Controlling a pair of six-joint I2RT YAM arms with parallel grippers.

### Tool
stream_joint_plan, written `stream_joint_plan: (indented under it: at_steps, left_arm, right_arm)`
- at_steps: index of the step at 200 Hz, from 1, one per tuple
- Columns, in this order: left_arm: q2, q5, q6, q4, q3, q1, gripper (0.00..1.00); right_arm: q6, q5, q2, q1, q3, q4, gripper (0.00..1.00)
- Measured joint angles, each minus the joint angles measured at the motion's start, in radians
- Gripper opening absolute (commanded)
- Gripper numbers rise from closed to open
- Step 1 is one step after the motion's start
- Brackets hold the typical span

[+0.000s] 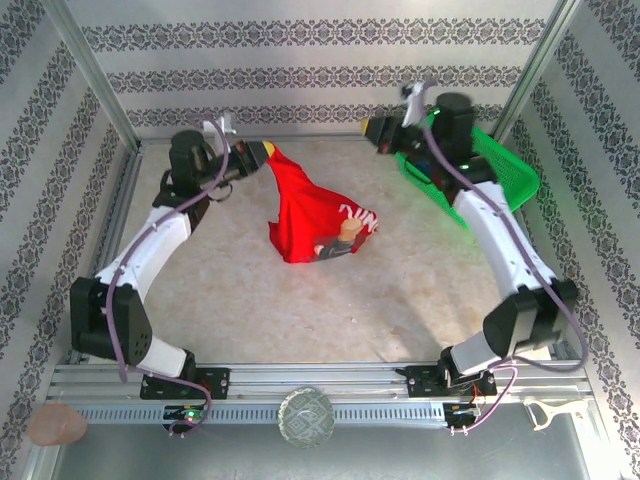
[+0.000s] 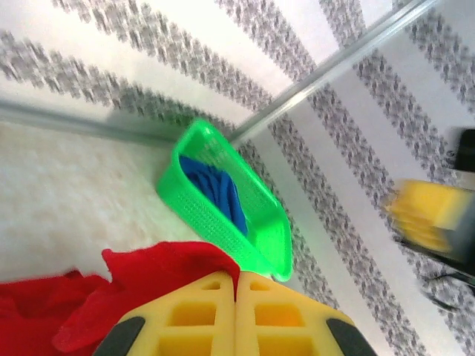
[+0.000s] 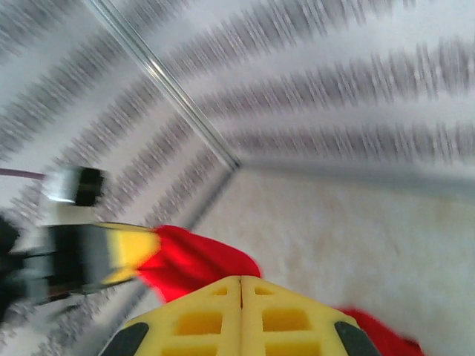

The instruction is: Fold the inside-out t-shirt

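Shirt: bright red short-sleeved cloth t-shirt, bunched mid-table, a little toward the far side; one edge pulled up toward the far left, the rest slumped in a crumpled heap on the pale speckled table.
Print: white-lettered print showing on the near right part of the heap; too creased to tell which face is out.
Left gripper: left gripper raised at the far left, fingers pressed together on a pinch of red cloth; in the left wrist view, cloth bulging out right at the fingertips.
Right gripper: right gripper raised at the far right, well apart from the shirt, fingers pressed together with nothing between them; red cloth seen beyond them only.
Basket: green plastic mesh basket at the far right corner, holding a dark blue garment; no part in this task.
Done so far: one hold taken on the shirt, nothing more; no flat spread, no crease, no fold visible.
Left to do: probably everything that matters: second hold with the free gripper, shirt stretched and laid flat, sleeves and sides brought in, then hem folded up to collar.
Progress: judged very early, at the straightening-out stage.
Risk: single pinch point lets the cloth twist, so a second corner may be hard to find.
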Motion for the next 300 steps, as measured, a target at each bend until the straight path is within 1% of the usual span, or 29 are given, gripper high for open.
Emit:
stream_joint_plan:
  at_steps: [14, 22, 24, 26, 28, 33, 42, 60, 70, 83, 101, 115, 132, 145, 166, 187, 196, 233, 261, 300]
  left_arm:
    - [0.057, 0.019, 0.0, -0.029, 0.134, 0.014, 0.0]
    - [0.079, 0.032, -0.003, -0.031, 0.202, 0.014, 0.0]
    - [0.081, 0.037, -0.004, -0.031, 0.215, 0.014, 0.0]
    - [0.084, 0.042, -0.007, -0.028, 0.227, 0.014, 0.0]
    - [0.085, 0.045, -0.009, -0.027, 0.233, 0.014, 0.0]
    - [0.085, 0.055, -0.016, -0.024, 0.253, 0.013, 0.0]
    - [0.08, 0.076, -0.036, 0.005, 0.266, 0.013, 0.0]
    - [0.058, 0.117, -0.084, 0.087, 0.216, 0.006, 0.0]
    - [0.026, 0.13, -0.096, 0.123, 0.134, -0.003, 0.0]
    - [-0.026, 0.14, -0.095, 0.13, -0.013, -0.022, 0.0]
    - [-0.1, 0.121, -0.074, 0.132, -0.283, -0.04, 0.0]
    - [-0.109, 0.089, -0.05, 0.106, -0.449, -0.042, 0.0]
    - [-0.104, 0.036, -0.036, 0.079, -0.591, -0.042, 0.0]
    - [-0.105, 0.002, -0.027, 0.064, -0.651, -0.042, 0.0]
    - [-0.125, -0.038, -0.018, 0.058, -0.676, -0.042, 0.0]
    - [-0.169, -0.058, -0.005, 0.059, -0.671, -0.042, 0.0]
    - [-0.183, -0.061, 0.0, 0.058, -0.666, -0.042, 0.0]
    - [-0.21, -0.069, 0.002, 0.047, -0.603, -0.042, 0.0]
    - [-0.215, -0.068, 0.002, 0.031, -0.546, -0.042, 0.0]
    - [-0.216, -0.06, 0.004, 0.02, -0.512, -0.042, 0.0]
  right_arm:
    - [0.001, -0.013, -0.035, 0.0, 0.106, -0.002, 0.01]
    - [0.001, -0.02, -0.05, 0.008, 0.15, -0.002, 0.28]
    - [0.001, -0.022, -0.054, 0.01, 0.16, -0.002, 0.32]
    - [0.002, -0.024, -0.058, 0.013, 0.168, -0.002, 0.4]
    - [0.004, -0.025, -0.06, 0.015, 0.175, -0.001, 0.44]
    - [0.003, -0.028, -0.067, 0.021, 0.185, 0.0, 0.51]
    - [0.003, -0.032, -0.073, 0.036, 0.183, 0.007, 0.56]
    - [-0.005, -0.031, -0.068, 0.068, 0.131, 0.023, 0.58]
    - [-0.01, -0.017, -0.051, 0.089, 0.072, 0.028, 0.58]
    - [-0.013, 0.006, -0.011, 0.113, -0.019, 0.033, 0.58]
    - [-0.03, 0.061, 0.06, 0.153, -0.148, 0.019, 0.61]
    - [-0.045, 0.111, 0.118, 0.193, -0.23, 0.009, 0.61]
    - [-0.061, 0.162, 0.166, 0.243, -0.306, 0.004, 0.62]
    - [-0.065, 0.197, 0.176, 0.275, -0.355, 0.005, 0.61]
    - [-0.082, 0.238, 0.175, 0.321, -0.407, 0.022, 0.62]
    - [-0.117, 0.274, 0.175, 0.368, -0.439, 0.036, 0.69]
    - [-0.137, 0.286, 0.175, 0.388, -0.453, 0.045, 0.71]
    - [-0.244, 0.354, 0.175, 0.457, -0.502, 0.074, 0.72]
    - [-0.292, 0.395, 0.191, 0.465, -0.493, 0.093, 0.72]
    - [-0.307, 0.415, 0.284, 0.455, -0.426, 0.101, 0.67]
